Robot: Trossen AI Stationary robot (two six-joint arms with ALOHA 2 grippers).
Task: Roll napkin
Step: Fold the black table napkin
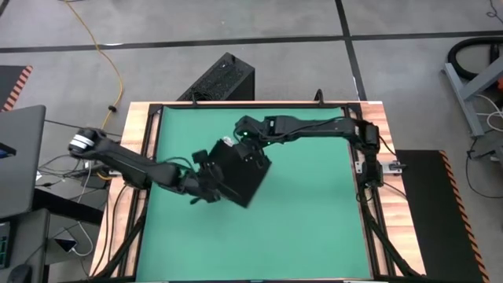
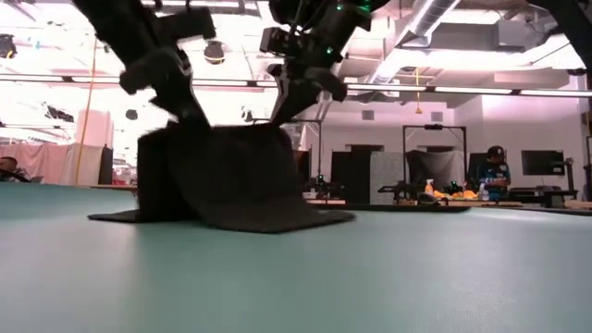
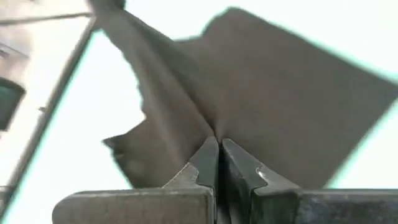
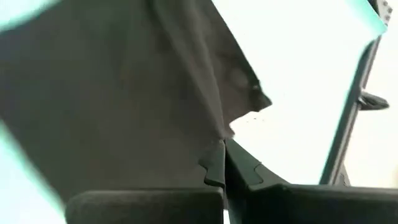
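Note:
The black napkin (image 1: 242, 174) is at the middle of the green table mat (image 1: 314, 220). It is partly lifted, and its lower part (image 2: 231, 218) lies on the mat. My left gripper (image 1: 206, 168) is shut on the napkin's left side. My right gripper (image 1: 248, 143) is shut on its far side. In the low view the cloth (image 2: 222, 171) hangs between the two grippers like a tent. A white tag shows. My left gripper pinches an edge of the napkin (image 3: 214, 132) between its two fingers, coming from the table's left and slanting down. The cloth runs in folds away from the fingertips and hangs below them (image 2: 190, 120), with its lower part on the mat. My right gripper pinches the napkin at an edge near a corner (image 4: 225, 138) between its two fingers, coming from above and from the far right side. The cloth hangs below the fingers (image 2: 282, 116) and its lower part rests on the mat.
A rigid black box with vent slots (image 1: 222, 79) stands on the floor beyond the table's far edge. A laptop (image 1: 20, 157) and cables lie at the left. The wooden table frame (image 1: 141, 141) borders the mat. A person (image 2: 495, 171) stands far off in the room.

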